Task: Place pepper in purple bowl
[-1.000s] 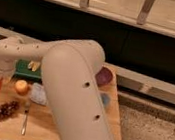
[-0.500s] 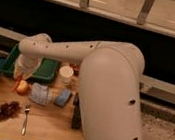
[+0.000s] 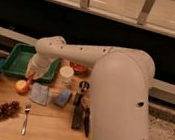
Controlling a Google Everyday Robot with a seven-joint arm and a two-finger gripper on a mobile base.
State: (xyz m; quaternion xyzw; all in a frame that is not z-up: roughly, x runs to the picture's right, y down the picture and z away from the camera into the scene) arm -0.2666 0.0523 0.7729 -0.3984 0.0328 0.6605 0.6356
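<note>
My gripper [image 3: 32, 73] hangs at the end of the big white arm, over the left part of the wooden table [image 3: 45, 128], in front of the green tray [image 3: 19, 58]. It is shut, and the red-orange pepper [image 3: 29, 78] pokes out below it. Only the pepper's short lower end shows, just above the round orange fruit [image 3: 22, 87]. The purple bowl is hidden; the arm covers the back right of the table. An orange-red bowl [image 3: 79, 68] peeks out beneath the arm.
A white cup [image 3: 66, 74], two blue-grey packets [image 3: 40, 94] [image 3: 63, 97], a dark cup [image 3: 83, 86] and black utensils [image 3: 79, 116] lie mid-table. A fork [image 3: 25, 119] and a dark grape bunch [image 3: 1, 112] lie front left. A dark ledge runs behind.
The gripper with the pepper has shifted right, from the table's left edge to in front of the green tray. The arm now covers the spot where the purple bowl showed.
</note>
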